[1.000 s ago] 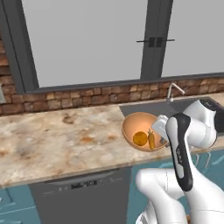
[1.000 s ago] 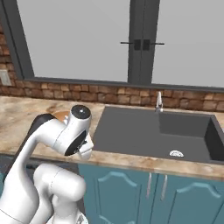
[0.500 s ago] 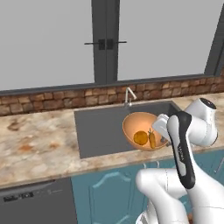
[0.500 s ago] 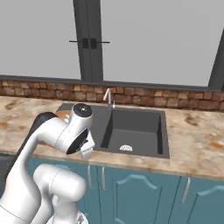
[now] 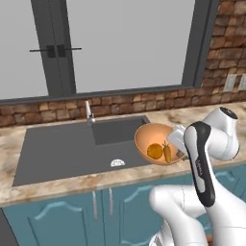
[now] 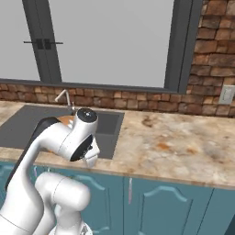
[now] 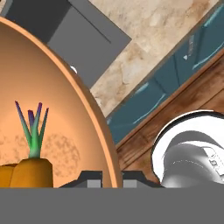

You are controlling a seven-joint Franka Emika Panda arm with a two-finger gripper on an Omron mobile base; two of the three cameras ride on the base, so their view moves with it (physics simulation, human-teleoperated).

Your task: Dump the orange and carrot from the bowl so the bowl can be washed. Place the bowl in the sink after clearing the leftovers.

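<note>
The bowl [image 5: 160,142] hangs over the right end of the sink [image 5: 62,149], tipped a little, with the orange [image 5: 154,151] and the carrot [image 5: 167,152] lying inside it. My gripper [image 7: 110,176] is pinched tight on the bowl's rim so I can carry it. The food sits low, so I think I must tip more to dump it out.

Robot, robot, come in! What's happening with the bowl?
Claw shut on bowl rim. Orange and carrot inside. Bowl held up by sink's right end. Nothing blocking.
</note>
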